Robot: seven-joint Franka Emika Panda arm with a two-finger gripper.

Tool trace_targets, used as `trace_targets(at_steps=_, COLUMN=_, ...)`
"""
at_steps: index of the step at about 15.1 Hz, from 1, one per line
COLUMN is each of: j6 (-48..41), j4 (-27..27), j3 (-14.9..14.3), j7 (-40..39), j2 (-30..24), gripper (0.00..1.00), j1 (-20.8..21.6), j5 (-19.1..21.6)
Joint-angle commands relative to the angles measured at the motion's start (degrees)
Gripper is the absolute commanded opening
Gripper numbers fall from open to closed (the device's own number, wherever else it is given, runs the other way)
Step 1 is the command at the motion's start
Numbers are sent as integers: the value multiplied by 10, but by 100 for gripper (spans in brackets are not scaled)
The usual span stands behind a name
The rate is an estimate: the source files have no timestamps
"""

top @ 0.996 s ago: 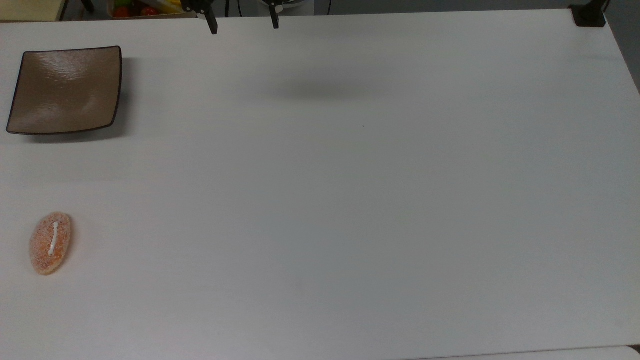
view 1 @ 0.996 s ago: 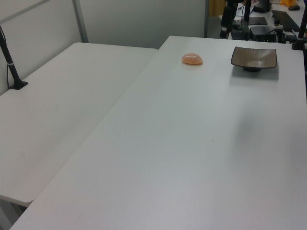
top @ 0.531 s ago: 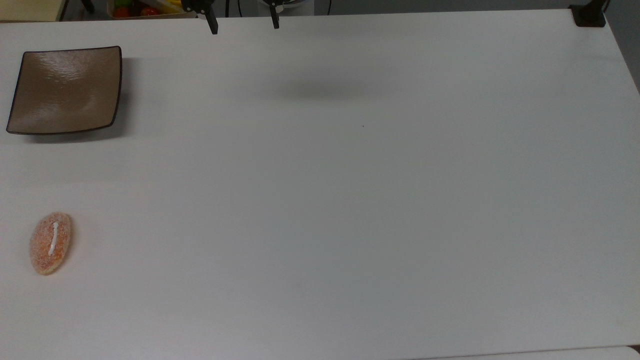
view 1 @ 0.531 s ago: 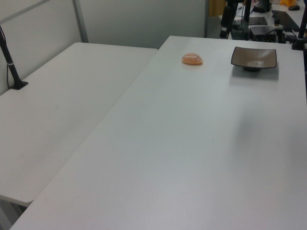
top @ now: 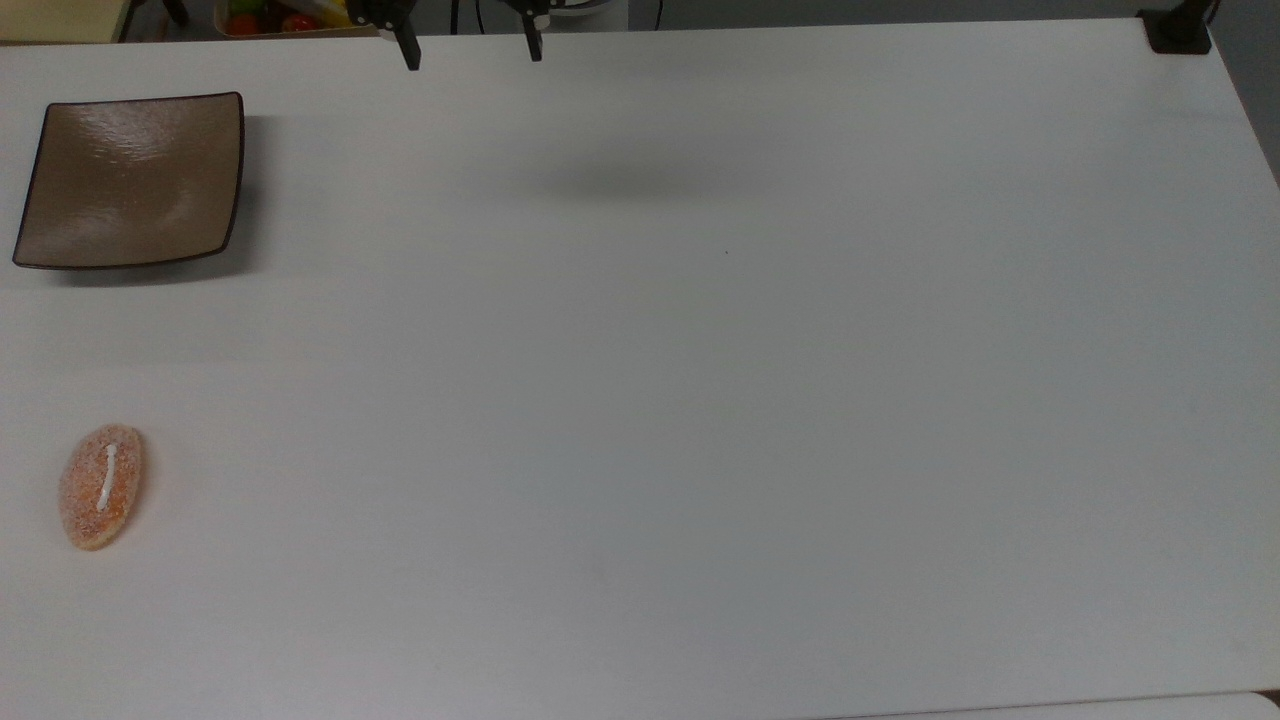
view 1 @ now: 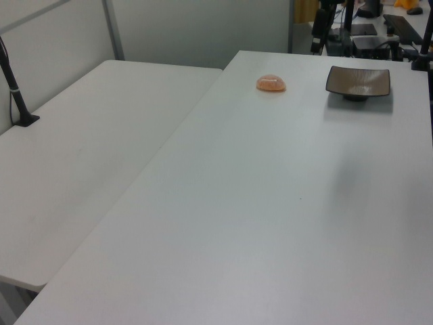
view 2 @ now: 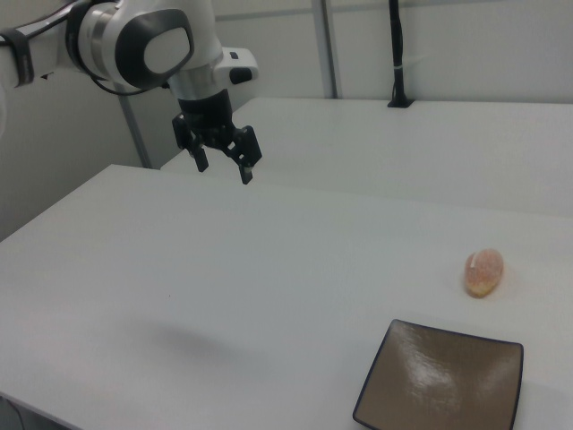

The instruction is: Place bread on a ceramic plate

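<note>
Shifted slightly toward the top view's left since a second ago, the gripper [top: 468,48] hangs high over the table's [top: 700,400] far edge, its two fingers spread wide and holding nothing. Bread [top: 101,487] and plate [top: 130,180] have not stirred.

Seen from the right view, the arm [view 2: 143,40] carries the gripper [view 2: 225,165] well above the tabletop, over that table's near edge. The bread [view 2: 483,272] lies well apart from it, toward the right view's right, on bare table just beyond the plate [view 2: 441,379]. In the top view the bun sits near the left edge, low in the picture, its long axis and white stripe running almost straight up the picture; the plate rests above it by the upper-left corner, a clear gap between the two. The left view shows bread [view 1: 270,83] and plate [view 1: 358,81] side by side at the table's far end.

Nothing stands between gripper and bun. The reach likely calls for a long sweep across and down, fingers set across the bun's narrow width. A second table [view 1: 88,162] adjoins, with a black post [view 1: 15,84] on it.
</note>
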Motion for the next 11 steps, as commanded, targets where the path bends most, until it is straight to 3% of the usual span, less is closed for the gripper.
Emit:
trace_targets(at_steps=1, j6=48, j4=6, j3=-4, j7=-4, j2=26, gripper=100, j1=-12, j5=-7)
trace_targets(at_steps=7, j6=143, j4=23, j3=-10, j7=-4, j2=58, gripper=100, j1=-44, j5=-17)
trace_targets(at_steps=11, j6=235, j4=55, j3=-11, j7=-5, j2=117, gripper=100, j1=-83, j5=-34)
